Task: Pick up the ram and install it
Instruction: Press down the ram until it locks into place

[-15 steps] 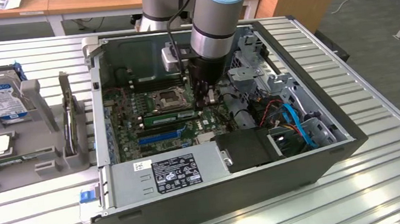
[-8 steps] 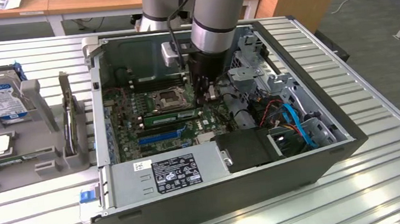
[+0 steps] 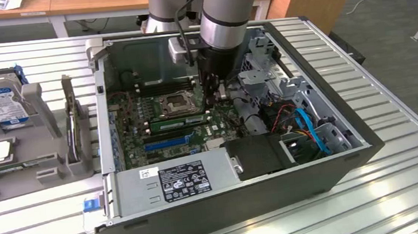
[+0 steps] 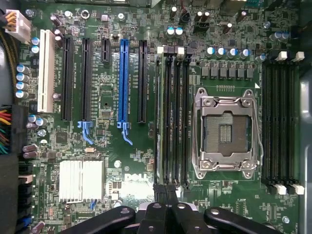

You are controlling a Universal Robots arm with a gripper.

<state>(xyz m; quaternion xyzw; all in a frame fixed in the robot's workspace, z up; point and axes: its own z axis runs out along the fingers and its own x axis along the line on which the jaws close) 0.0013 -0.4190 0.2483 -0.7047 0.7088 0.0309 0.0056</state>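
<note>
jaws clenched, empty | ram [image 4: 159, 117] seated in slot | CPU socket [image 4: 225, 132] beside

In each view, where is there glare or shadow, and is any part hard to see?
Exterior view: bright glare streaks on the ribbed metal table; the black computer case casts its interior into shade around the green RAM stick. Wrist view: even light on the green motherboard, a pale sheen on the silver finned heatsink, and the black gripper looks dark and soft.
</note>
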